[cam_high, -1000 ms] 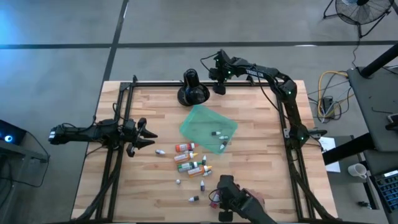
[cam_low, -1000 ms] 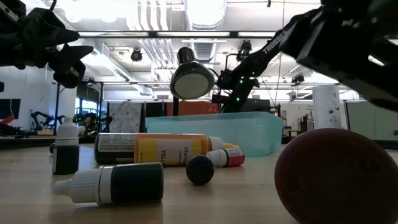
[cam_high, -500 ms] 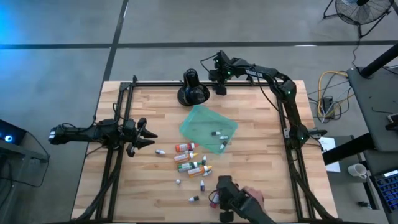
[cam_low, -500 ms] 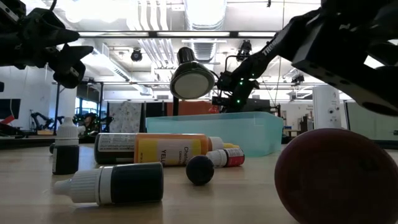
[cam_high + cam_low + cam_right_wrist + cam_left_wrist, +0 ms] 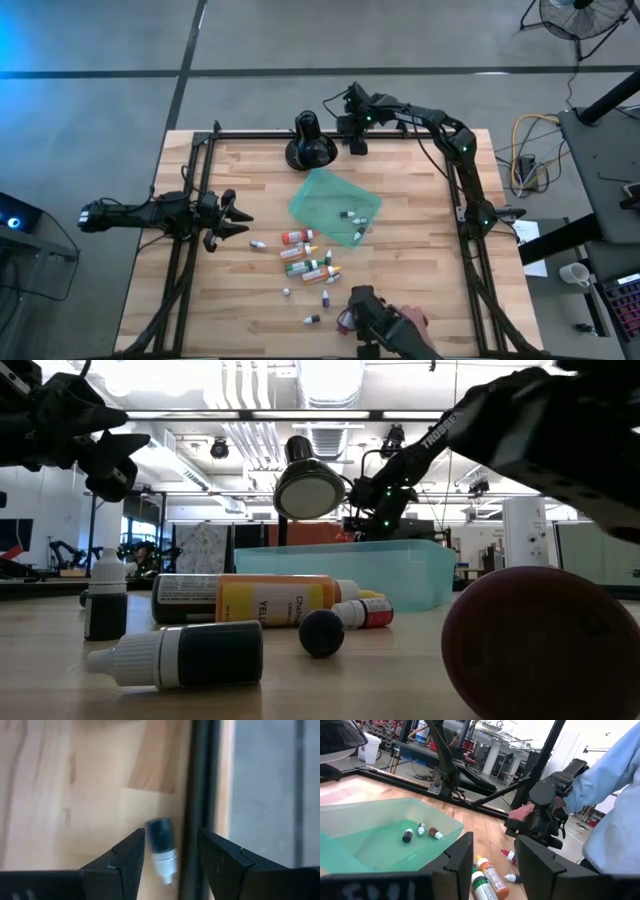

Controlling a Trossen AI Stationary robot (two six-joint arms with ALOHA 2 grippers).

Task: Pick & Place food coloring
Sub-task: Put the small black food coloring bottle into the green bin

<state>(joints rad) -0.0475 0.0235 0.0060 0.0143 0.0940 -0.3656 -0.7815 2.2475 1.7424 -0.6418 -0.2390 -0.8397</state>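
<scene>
the right gripper [image 5: 356, 143] is at the far edge of the table, just right of the black round-based stand [image 5: 308, 146], well away from the tray. its fingers [image 5: 125, 862] stand apart with a small dark bottle with a white cap [image 5: 161, 849] between them in the right wrist view, beside a dark frame rail; whether the pads actually touch it cannot be told.

the left gripper [image 5: 238, 221] hangs over the left side of the table, its jaws parted and empty, pointing toward the middle.

the teal-green tray [image 5: 318, 193] sits tilted in the middle of the table, with three small bottles [image 5: 421, 831] lying inside it near its right corner. the rest of the food coloring [image 5: 308, 262] lies scattered on the wood just near of the tray: an orange bottle [image 5: 296, 237], green ones, a yellow one, and a few tiny ones farther toward the near edge. in the low view a yellow-labelled bottle [image 5: 275, 600] lies on its side and a dark bottle [image 5: 104, 603] stands upright to its left.

a person's hand [image 5: 412, 322] holds a black device at the near edge.
</scene>
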